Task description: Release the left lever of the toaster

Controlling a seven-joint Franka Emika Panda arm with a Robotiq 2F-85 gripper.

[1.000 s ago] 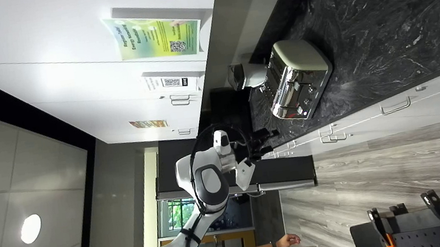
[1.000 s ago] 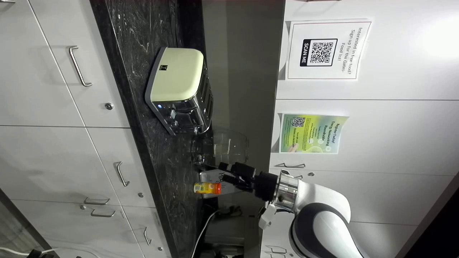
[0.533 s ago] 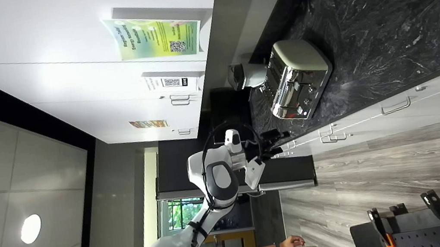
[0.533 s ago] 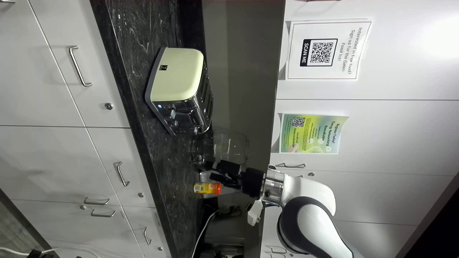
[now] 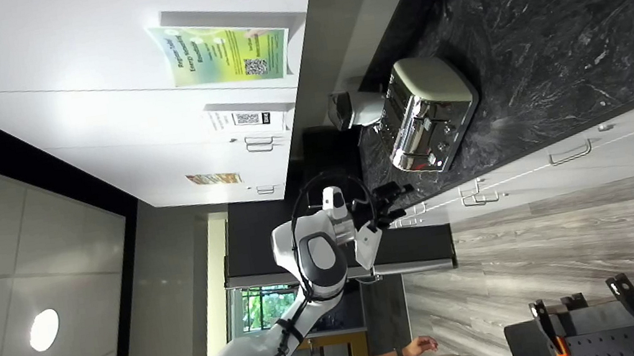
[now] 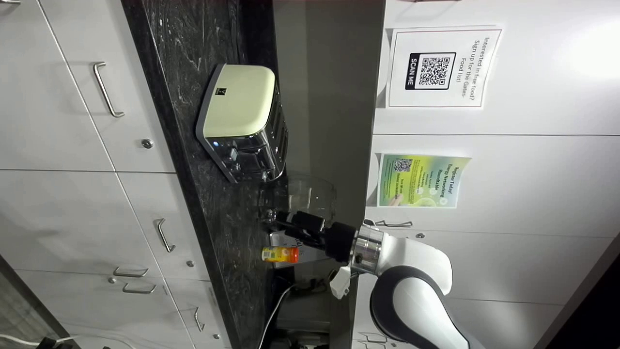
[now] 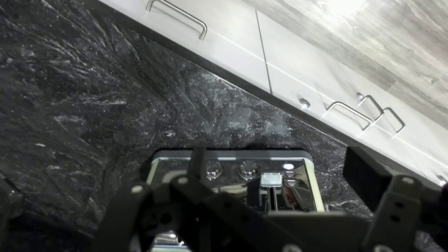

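The toaster stands on the dark counter, with cream sides and a shiny chrome front; it also shows in an exterior view and in the wrist view. A pale square lever sits at the low end of its slot, near the grey base, beside a lit light. The second lever is hidden behind the gripper in the wrist view. My gripper is open and empty, its fingers wide apart with the lever between them in the picture. In both exterior views the gripper is apart from the toaster.
A clear container, a yellow bottle with a red cap and a grey box appear near the gripper in an exterior view. A small dark-topped appliance stands behind the toaster. White wall cabinets hang above the counter.
The arm has moved down toward the counter and a little nearer the toaster, mostly in the first half second. The gripper has stayed open. The toaster has not moved.
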